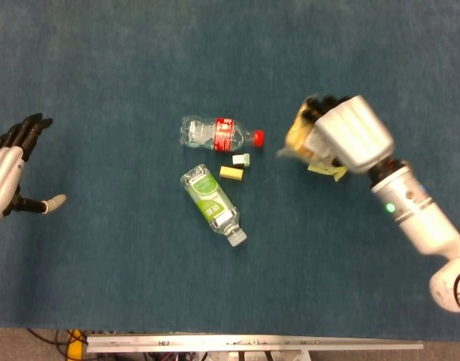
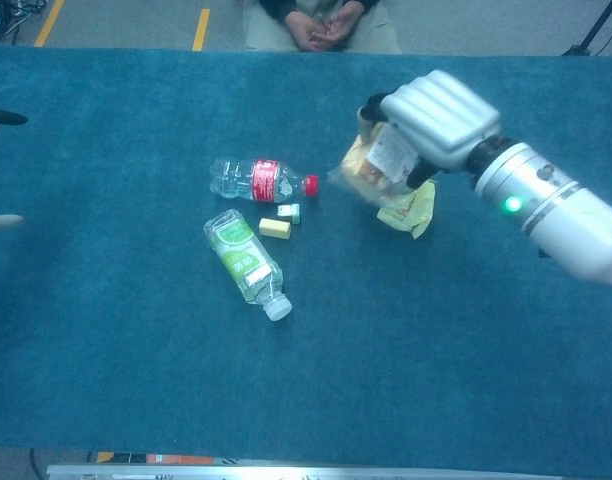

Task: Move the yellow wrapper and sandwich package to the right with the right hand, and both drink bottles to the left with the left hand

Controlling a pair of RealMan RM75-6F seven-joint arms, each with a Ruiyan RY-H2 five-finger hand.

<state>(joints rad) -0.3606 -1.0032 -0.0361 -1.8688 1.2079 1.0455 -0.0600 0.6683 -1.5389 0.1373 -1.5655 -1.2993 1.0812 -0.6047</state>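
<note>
My right hand (image 1: 349,134) (image 2: 438,118) holds the sandwich package (image 1: 298,138) (image 2: 374,163) lifted above the table, right of the bottles. Just below and behind it lies the yellow wrapper (image 2: 409,208) (image 1: 325,168), mostly hidden in the head view. A clear bottle with a red label and cap (image 1: 219,134) (image 2: 261,179) lies on its side in the middle. Below it lies a green-labelled bottle (image 1: 212,197) (image 2: 244,258), cap toward the near right. My left hand (image 1: 9,174) hovers open at the far left edge, far from both bottles.
Two small pieces, one yellow (image 1: 231,172) (image 2: 274,228) and one pale green (image 1: 240,159) (image 2: 288,212), lie between the bottles. The blue cloth (image 1: 125,271) covers the whole table. A seated person's hands (image 2: 321,22) show past the far edge.
</note>
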